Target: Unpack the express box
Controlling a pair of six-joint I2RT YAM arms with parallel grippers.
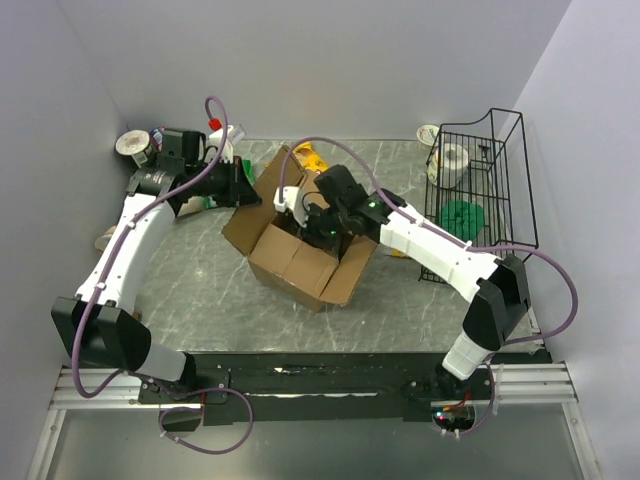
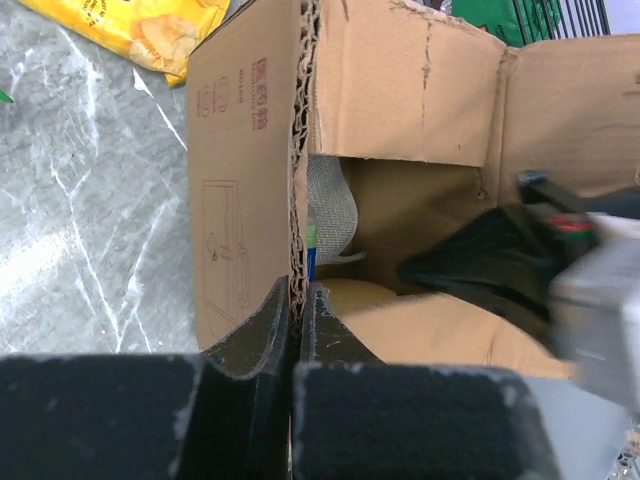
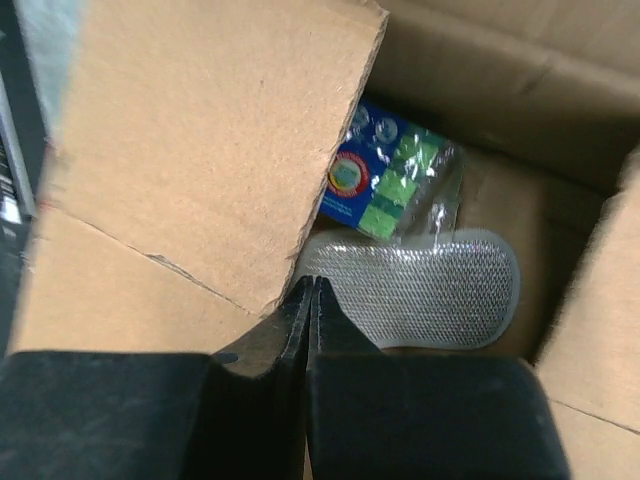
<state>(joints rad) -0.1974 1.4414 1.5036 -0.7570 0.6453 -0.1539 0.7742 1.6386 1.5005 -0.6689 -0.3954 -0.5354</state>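
The express box point(image 1: 300, 262), a brown carton with its flaps up, stands mid-table. My left gripper point(image 1: 248, 190) is shut on the edge of its left flap point(image 2: 245, 150), and the corrugated edge runs between the fingertips point(image 2: 298, 298). My right gripper point(image 1: 312, 215) reaches down inside the box and is shut point(image 3: 313, 288), with nothing visible between its tips. They sit at the left end of a silver mesh pad point(image 3: 420, 285) on the box floor. A blue-green packet point(image 3: 390, 175) lies behind the pad. An inner flap point(image 3: 200, 150) leans over the left side.
A black wire basket point(image 1: 507, 190) at the right holds a white roll point(image 1: 455, 160) and a green item point(image 1: 462, 215). A yellow snack bag point(image 1: 308, 157) lies behind the box. A tape roll point(image 1: 130, 143) and a can sit at the back left.
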